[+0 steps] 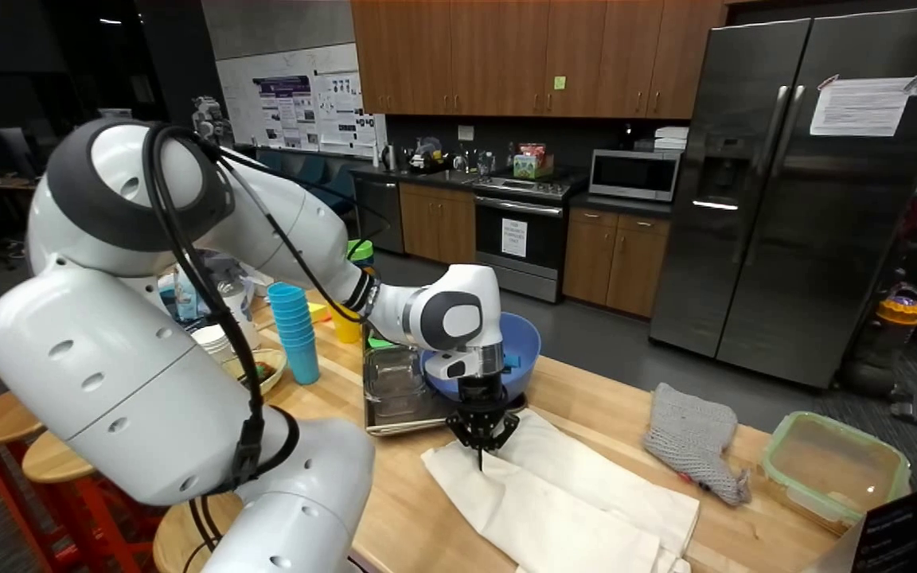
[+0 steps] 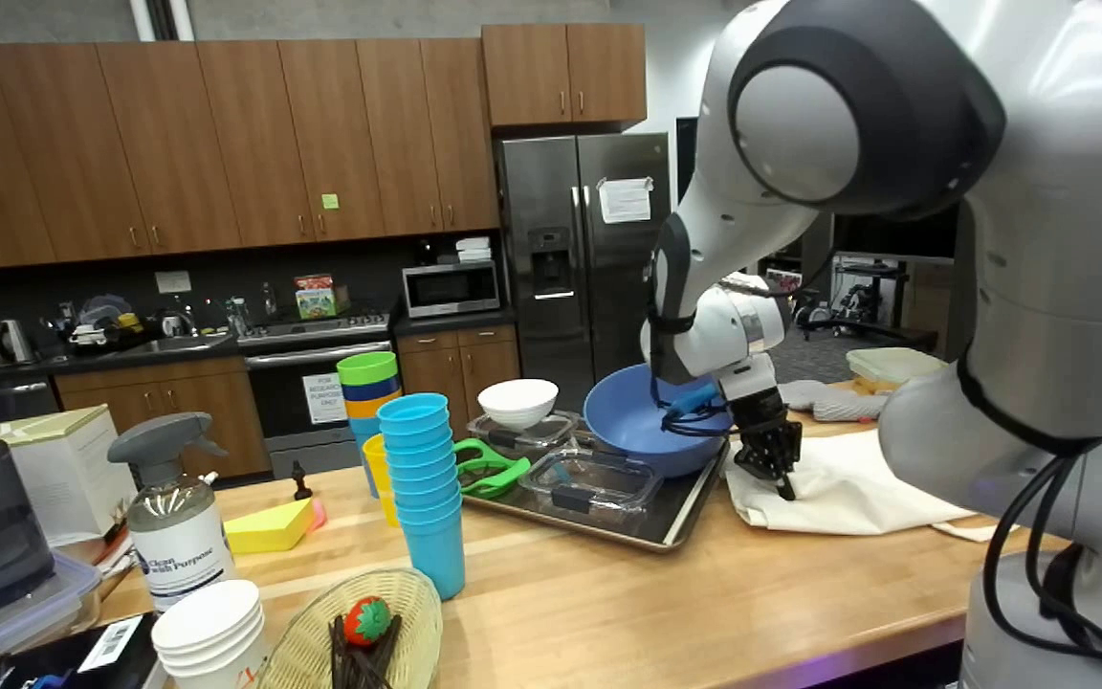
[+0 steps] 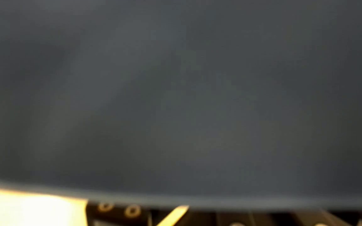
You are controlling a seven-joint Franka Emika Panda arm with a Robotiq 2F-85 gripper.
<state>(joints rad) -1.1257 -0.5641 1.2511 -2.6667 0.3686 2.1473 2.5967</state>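
Observation:
In both exterior views my gripper points down at the far end of a cream cloth spread in folds on the wooden table. Its fingertips come together in a narrow point at the cloth, and a small fold rises beside them. Whether any fabric is pinched between them I cannot tell. Right behind the wrist stands a large blue bowl, partly on a dark metal tray. A blurred dark grey surface fills most of the wrist view; only bits of the gripper's linkage show along its bottom edge, with the fingertips hidden.
Clear plastic containers, a white bowl and a green-handled item share the tray. Stacked blue cups and a wicker basket stand nearby. A grey knitted cloth and a green-rimmed container lie past the cloth.

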